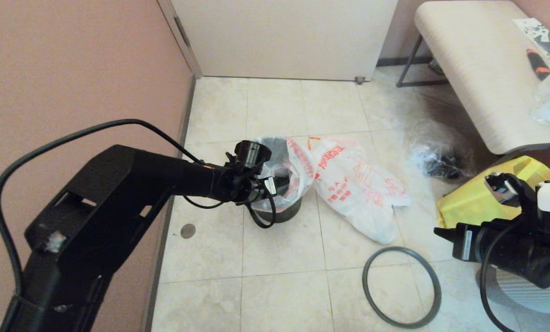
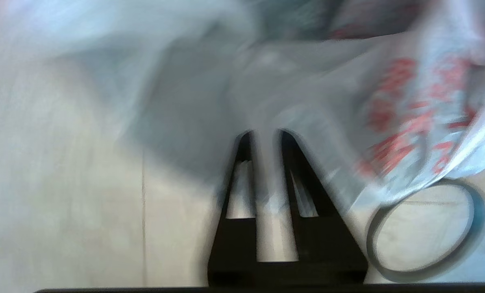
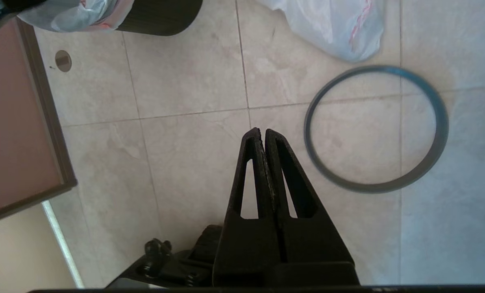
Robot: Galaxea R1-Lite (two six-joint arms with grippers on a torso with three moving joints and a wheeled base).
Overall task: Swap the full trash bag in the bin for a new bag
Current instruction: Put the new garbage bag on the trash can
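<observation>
Full bag [image 1: 362,189] out, right of left claw [image 2: 262,134]; new bag [image 1: 298,166] in bin [image 1: 288,213] at its slightly parted tips; hoop [image 1: 397,248] unfitted; right claw [image 3: 262,131] clenched, empty.

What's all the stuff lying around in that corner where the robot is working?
Bin: one, black, on the floor by the wall, lined with a white red-lettered bag.
Full bag: one, white with red print, on the floor beside the bin.
Hoop: one, dark grey, flat on the tiles.
Clear bag: one, dark contents, near the bench.
Yellow tote: one, below the bench edge.
Bench: one, pale, top right.
Left gripper: black, at the bin's rim, slightly apart.
Right gripper: black, shut, above the floor near the hoop.
</observation>
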